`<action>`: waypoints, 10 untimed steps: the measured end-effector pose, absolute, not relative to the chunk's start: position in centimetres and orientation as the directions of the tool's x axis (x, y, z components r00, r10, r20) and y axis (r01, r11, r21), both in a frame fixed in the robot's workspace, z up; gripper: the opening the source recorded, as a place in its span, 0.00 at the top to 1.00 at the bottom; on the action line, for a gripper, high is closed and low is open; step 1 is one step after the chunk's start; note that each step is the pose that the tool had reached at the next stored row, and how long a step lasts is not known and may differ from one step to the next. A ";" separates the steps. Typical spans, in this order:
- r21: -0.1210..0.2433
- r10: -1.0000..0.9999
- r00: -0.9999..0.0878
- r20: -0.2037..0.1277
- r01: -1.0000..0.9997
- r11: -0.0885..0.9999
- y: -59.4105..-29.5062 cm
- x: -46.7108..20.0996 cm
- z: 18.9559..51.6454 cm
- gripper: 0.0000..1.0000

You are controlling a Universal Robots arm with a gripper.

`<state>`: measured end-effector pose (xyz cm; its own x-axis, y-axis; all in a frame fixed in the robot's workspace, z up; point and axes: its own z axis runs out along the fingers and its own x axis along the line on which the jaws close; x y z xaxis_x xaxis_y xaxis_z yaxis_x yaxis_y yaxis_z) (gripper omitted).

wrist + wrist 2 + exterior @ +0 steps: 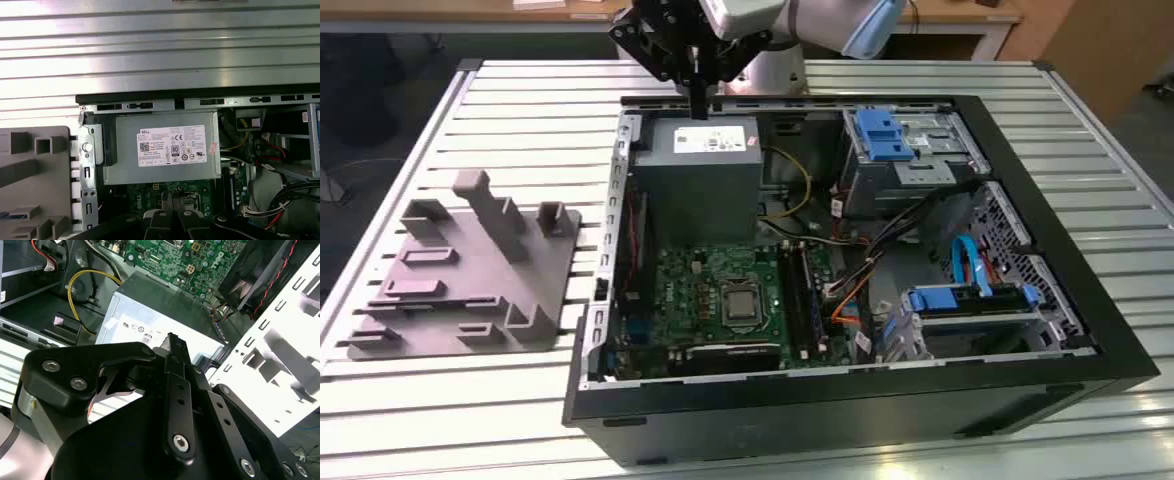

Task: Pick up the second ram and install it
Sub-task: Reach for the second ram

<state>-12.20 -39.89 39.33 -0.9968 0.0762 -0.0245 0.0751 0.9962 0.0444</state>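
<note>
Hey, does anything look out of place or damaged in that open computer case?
Nothing stands out. The computer case lies open on the slatted table, the gripper hangs above the power supply, and the cables inside run loose but none looks damaged.

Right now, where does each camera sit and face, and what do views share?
Exterior view: off the arm, high, looking down into the open black computer case on the slatted metal table; the black gripper and pale arm show over the grey power supply box.
First wrist view: on the arm, facing down at the power supply box and grey plastic fixture; the gripper shows.
Second wrist view: on the arm, looking along the gripper toward the power supply box and green motherboard.
Shared: all three show gripper and power supply box.
</note>
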 end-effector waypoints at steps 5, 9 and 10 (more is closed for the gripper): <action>0.044 0.076 -0.997 -0.024 0.075 0.996 -39.9 -12.2 39.3 0.90; 0.044 0.076 -0.997 -0.024 0.075 0.996 -39.9 -12.9 39.3 0.90; 0.044 0.076 -0.997 -0.025 0.075 0.996 -39.9 -13.2 39.3 0.90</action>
